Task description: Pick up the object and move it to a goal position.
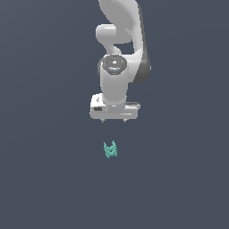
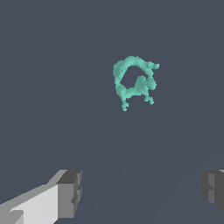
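Near the middle of the flat dark grey desk (image 1: 44,179), the white robot gripper (image 1: 114,120) hangs with its two grey fingers (image 2: 70,192) wide apart, holding nothing. The tiny teal-green spiky piece (image 1: 110,150) lies on the desk just in front of it, not touching.

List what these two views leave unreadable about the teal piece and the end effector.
- Teal piece: too small in the exterior view to count prongs.
- End effector: exterior view shows only stubby tips under the hand.
- Fingers: wrist view's edges cut them off.
- Goal position: marked in neither view.
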Controlling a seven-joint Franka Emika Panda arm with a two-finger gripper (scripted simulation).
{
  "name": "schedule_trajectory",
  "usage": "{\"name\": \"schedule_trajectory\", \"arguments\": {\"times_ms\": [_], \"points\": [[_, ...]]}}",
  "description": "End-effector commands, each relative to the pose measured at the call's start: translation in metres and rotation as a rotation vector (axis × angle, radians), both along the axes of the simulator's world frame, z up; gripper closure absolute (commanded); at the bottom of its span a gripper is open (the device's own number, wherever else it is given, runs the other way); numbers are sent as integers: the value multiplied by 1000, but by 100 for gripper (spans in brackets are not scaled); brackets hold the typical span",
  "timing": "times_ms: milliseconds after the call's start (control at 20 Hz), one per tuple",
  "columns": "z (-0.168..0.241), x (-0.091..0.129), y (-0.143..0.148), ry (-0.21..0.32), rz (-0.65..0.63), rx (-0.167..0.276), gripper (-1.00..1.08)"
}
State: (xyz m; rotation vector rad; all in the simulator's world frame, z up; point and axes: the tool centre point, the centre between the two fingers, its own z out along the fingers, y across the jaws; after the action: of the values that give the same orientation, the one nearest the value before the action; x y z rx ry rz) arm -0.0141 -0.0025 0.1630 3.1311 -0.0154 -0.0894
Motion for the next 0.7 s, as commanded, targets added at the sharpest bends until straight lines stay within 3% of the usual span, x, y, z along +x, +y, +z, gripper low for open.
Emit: {"name": "schedule_trajectory", "arguments": {"times_ms": [0, 650], "points": [[0, 0, 0, 0, 0, 0, -92], [6, -3, -4, -6, -30, -16, -92]]}}
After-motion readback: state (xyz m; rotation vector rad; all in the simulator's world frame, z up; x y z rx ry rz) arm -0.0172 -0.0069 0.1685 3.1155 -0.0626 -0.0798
